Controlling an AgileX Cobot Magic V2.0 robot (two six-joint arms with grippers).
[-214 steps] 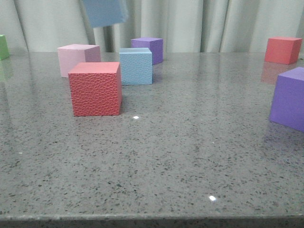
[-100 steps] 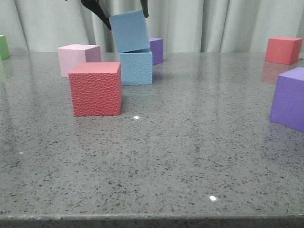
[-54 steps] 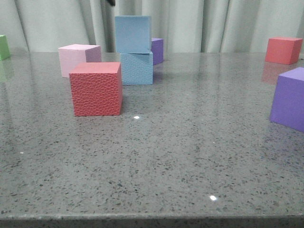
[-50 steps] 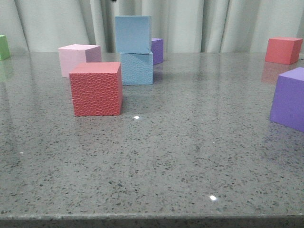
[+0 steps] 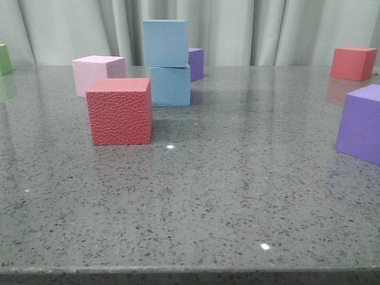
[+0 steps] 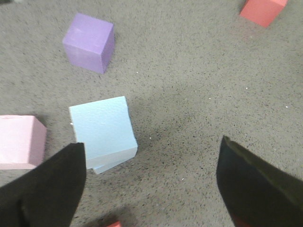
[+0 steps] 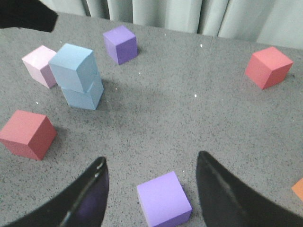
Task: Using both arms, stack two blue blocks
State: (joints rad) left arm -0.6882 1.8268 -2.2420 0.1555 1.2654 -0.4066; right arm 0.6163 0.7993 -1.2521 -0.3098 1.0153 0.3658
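Now the blue blocks [image 6: 102, 130] sit stacked (top one slightly askew), below the spread-wide left gripper [image 6: 151, 184]; the right gripper [image 7: 151, 189] gapes too, well apart.

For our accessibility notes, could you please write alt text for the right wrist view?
Two blue blocks stand stacked on a grey speckled table, the top one turned slightly askew. A pink cube sits beside them; red and purple cubes lie scattered around, one purple cube between the open right tool.

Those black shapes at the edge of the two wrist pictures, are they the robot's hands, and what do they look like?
Yes. The left end effector and right end effector each have two broad, angular, matte black fingers tapering to points. No cables or markings show.
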